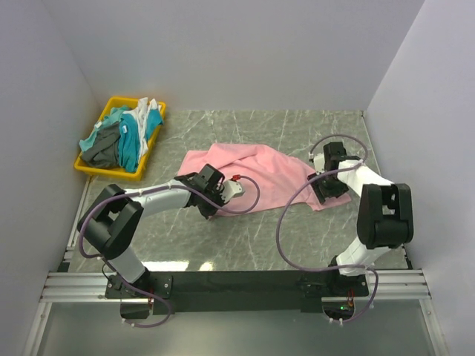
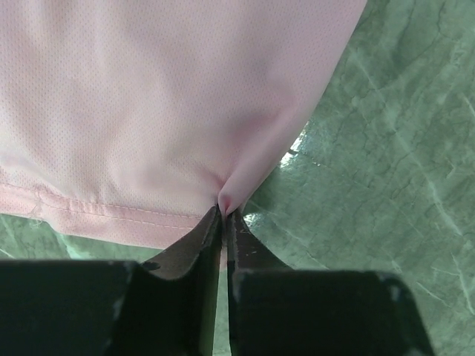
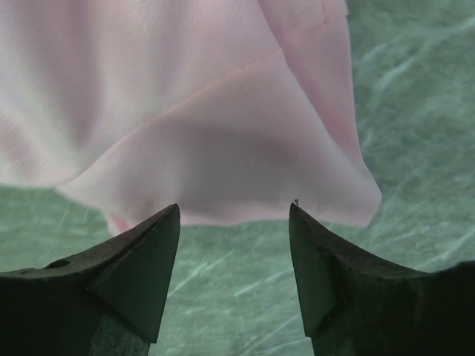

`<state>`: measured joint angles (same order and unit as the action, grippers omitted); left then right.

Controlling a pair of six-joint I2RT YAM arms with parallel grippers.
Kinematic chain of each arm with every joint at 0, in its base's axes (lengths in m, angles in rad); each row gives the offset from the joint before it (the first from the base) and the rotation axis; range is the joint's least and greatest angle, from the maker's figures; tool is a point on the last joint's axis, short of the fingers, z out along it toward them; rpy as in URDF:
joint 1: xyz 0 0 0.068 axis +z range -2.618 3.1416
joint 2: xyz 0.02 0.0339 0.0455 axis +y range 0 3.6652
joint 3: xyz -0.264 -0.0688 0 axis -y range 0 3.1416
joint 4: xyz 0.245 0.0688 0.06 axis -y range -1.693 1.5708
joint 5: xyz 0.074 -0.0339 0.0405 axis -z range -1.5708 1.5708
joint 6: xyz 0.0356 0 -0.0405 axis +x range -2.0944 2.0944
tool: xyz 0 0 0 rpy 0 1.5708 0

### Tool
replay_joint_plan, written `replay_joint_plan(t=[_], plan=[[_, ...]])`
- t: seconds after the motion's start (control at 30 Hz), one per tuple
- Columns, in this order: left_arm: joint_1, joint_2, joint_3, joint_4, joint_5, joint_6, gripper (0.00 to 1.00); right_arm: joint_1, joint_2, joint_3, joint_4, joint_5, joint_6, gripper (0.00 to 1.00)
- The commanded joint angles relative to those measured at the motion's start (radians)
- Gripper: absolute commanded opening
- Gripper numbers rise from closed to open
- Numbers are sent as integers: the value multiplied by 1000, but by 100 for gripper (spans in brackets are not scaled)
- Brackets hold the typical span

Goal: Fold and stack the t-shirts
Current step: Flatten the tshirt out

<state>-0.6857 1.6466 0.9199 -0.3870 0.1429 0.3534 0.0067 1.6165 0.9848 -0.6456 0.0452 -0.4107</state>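
A pink t-shirt [image 1: 260,174] lies crumpled across the middle of the green marble table. My left gripper [image 1: 210,200] is at its near left hem, shut on a pinch of the pink fabric [image 2: 226,199]. My right gripper [image 1: 331,189] is at the shirt's right end, open, its fingertips [image 3: 171,222] just short of the pink edge [image 3: 245,215] with bare table between them. More t-shirts [image 1: 122,137], teal, grey and white, sit heaped in a yellow basket [image 1: 93,168] at the far left.
White walls close in the table on the left, back and right. The aluminium base rail [image 1: 237,285] runs along the near edge. Cables [image 1: 297,200] loop from both arms over the table.
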Motion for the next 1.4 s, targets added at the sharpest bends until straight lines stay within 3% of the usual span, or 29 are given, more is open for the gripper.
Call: replay_joint_plan(t=[0.0,0.07,0.13,0.17,0.23,0.27,0.4,0.6,0.83,1.0,1.2,1.37], plan=[[28,18,-20,-78,-6,4,11,-2,75,-15,69,48,21,65],[41,15,-12,-90,7,-5,8,-2,92,-23,81,53,15,61],[67,10,2,-104,18,-13,1,-2,115,-23,74,50,9,40],[89,9,14,-119,32,-24,1,-2,118,-28,58,35,3,23],[118,-4,34,-138,58,-34,1,-2,106,-23,43,19,1,3],[135,-13,48,-166,78,-47,1,-1,83,-15,12,3,1,0],[260,-60,224,-252,101,-59,0,-42,-9,116,-100,-42,-4,0],[388,-65,575,-346,115,-70,0,-60,-50,506,-258,-87,-25,0],[428,-24,758,-163,-52,-134,0,-62,48,897,-258,-62,9,0],[482,13,893,-118,-62,-177,0,-62,118,1135,-252,-48,41,0],[485,-71,809,-79,-48,-186,0,-62,17,1092,-221,-2,55,0],[485,-244,709,-64,-65,-191,0,-70,-195,918,-142,64,49,0]])
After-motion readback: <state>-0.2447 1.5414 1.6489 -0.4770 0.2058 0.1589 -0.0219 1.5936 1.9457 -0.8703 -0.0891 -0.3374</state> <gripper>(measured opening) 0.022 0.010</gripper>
